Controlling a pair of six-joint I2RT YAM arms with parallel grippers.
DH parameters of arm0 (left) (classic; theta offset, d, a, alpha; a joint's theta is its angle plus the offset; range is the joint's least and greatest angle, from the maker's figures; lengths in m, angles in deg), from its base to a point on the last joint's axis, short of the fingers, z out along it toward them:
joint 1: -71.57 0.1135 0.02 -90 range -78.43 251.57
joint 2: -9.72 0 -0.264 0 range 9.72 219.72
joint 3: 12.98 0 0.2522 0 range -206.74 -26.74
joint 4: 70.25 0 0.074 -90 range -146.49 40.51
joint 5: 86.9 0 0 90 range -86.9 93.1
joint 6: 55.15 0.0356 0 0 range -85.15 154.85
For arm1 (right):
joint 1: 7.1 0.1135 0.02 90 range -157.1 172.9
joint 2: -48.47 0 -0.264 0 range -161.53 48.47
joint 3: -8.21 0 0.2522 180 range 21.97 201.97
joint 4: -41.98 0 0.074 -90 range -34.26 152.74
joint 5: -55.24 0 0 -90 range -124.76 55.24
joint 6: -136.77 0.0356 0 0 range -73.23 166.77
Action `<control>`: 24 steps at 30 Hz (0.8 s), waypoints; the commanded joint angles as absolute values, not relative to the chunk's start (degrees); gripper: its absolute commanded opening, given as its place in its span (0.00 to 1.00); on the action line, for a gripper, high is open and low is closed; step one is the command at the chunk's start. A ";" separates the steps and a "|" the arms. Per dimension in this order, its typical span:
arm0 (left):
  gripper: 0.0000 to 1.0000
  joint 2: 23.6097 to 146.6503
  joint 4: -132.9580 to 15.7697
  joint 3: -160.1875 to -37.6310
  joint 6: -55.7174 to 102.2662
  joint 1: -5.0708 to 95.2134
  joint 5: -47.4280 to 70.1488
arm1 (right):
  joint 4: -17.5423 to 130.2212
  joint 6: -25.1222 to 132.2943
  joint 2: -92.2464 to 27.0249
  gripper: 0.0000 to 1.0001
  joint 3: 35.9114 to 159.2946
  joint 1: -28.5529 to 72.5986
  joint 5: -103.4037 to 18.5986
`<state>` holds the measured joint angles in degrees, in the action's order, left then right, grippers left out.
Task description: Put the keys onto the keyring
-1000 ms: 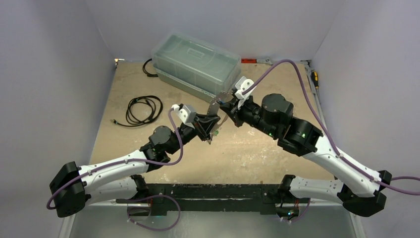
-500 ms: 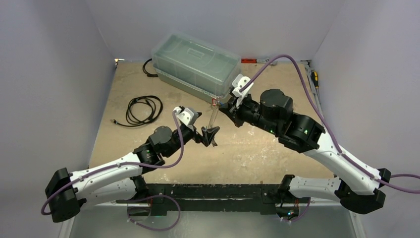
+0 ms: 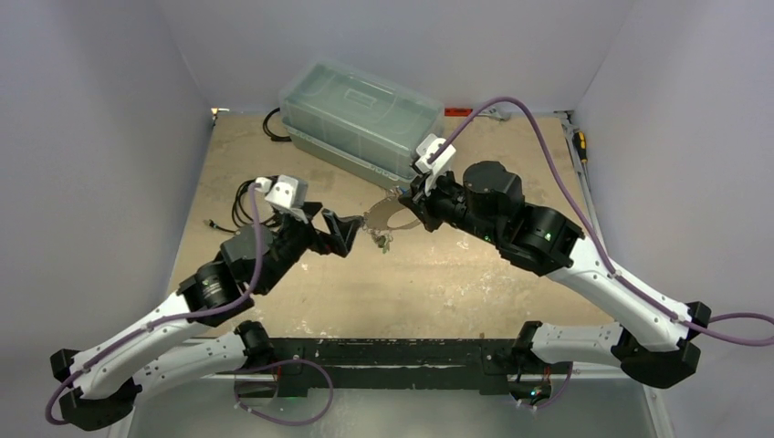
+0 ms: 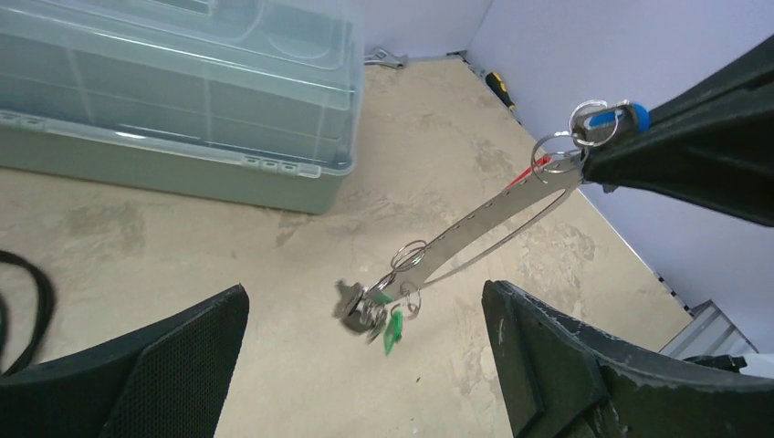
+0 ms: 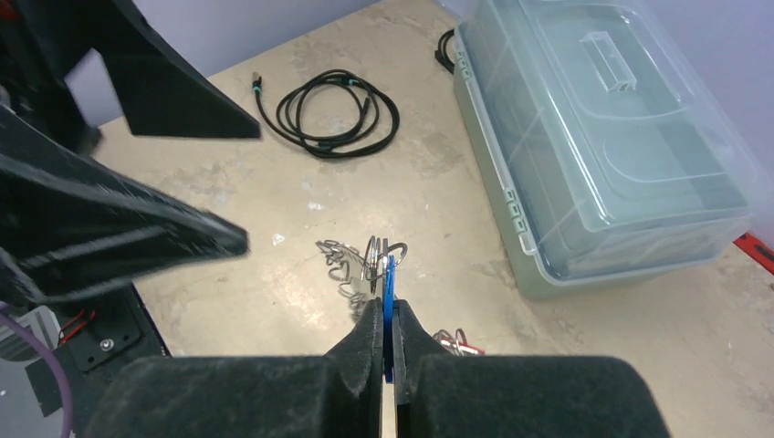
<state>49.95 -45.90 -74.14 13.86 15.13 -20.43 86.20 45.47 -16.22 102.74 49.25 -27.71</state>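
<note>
One keyring (image 4: 484, 228) is clamped by the right gripper (image 5: 383, 319), keys (image 4: 370, 310) hung from its left end; the left gripper (image 3: 351, 233) is spread wide, nothing held.

I am seeing a clear lidded plastic box (image 3: 360, 114) sitting at the back of the sandy bench (image 3: 475, 283), with a loose black cable (image 3: 271, 123) curling out just beside its left end. A coiled black cable (image 5: 383, 119) is lying flat on the bench to the left, apart from the box. A yellow-and-black screwdriver (image 3: 579, 144) is resting along the right wall, and a red-handled tool (image 3: 459, 111) is lying by the back wall.
</note>
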 commanded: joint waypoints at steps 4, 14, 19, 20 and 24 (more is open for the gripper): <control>0.99 44.24 -25.77 -84.08 13.03 14.96 -31.53 | 83.07 46.33 -16.30 0.00 104.55 49.50 -25.82; 0.99 32.24 -30.08 -72.22 22.40 15.05 -39.13 | 82.74 48.84 -18.24 0.00 104.55 49.52 -26.23; 0.99 33.09 -29.02 -71.72 21.98 14.99 -39.70 | 81.00 49.76 -20.20 0.00 103.16 49.53 -27.48; 0.99 33.72 -28.78 -71.88 21.85 15.05 -39.64 | 80.45 49.95 -20.77 0.00 102.96 49.54 -27.93; 0.99 37.06 -27.16 -72.81 21.27 15.06 -39.39 | 77.90 50.99 -24.12 0.00 102.84 49.59 -28.93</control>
